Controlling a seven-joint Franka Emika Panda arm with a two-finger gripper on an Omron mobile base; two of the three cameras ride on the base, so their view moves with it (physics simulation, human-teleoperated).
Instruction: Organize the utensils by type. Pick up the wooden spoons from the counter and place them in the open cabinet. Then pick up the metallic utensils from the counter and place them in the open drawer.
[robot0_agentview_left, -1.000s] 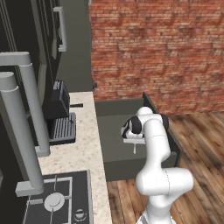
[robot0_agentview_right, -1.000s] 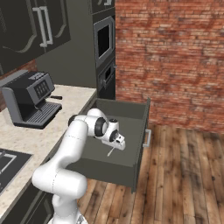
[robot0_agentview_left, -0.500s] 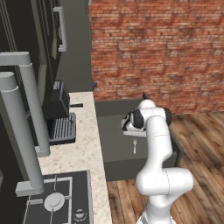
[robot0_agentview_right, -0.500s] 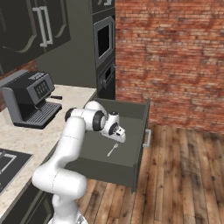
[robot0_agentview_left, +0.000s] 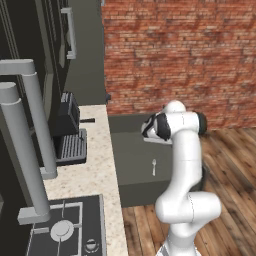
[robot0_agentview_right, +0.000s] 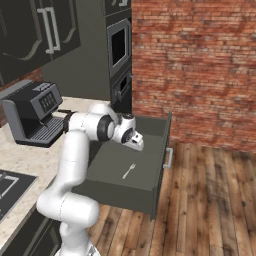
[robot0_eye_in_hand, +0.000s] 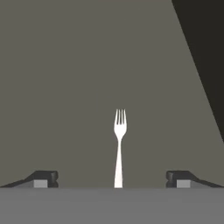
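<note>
A small silver fork (robot0_agentview_left: 154, 167) (robot0_agentview_right: 129, 170) (robot0_eye_in_hand: 119, 144) lies flat on the bare floor of the open dark grey drawer (robot0_agentview_left: 131, 155) (robot0_agentview_right: 158, 172). My gripper (robot0_agentview_left: 149, 128) (robot0_agentview_right: 136, 142) (robot0_eye_in_hand: 112, 178) hangs above it, open, with nothing between its fingertips (robot0_eye_in_hand: 43, 178). In the hand view the fork lies lengthwise midway between them, tines pointing away. The beige counter (robot0_agentview_left: 97, 167) (robot0_agentview_right: 25, 155) runs beside the drawer. The coffee machine's dark handle sticks out over it. The wooden spoons and the open cabinet are out of view.
A black coffee machine (robot0_agentview_left: 67, 131) (robot0_agentview_right: 35, 112) stands on the counter. A stovetop (robot0_agentview_left: 65, 230) sits at the near end. A wall oven (robot0_agentview_right: 119, 50) stands behind the drawer, with a brick wall (robot0_agentview_right: 195, 65) beyond. Wood floor (robot0_agentview_right: 210, 200) lies to the right.
The jaws have opened and let go of the fork, which now rests on the drawer floor. The hand has risen a little above it.
</note>
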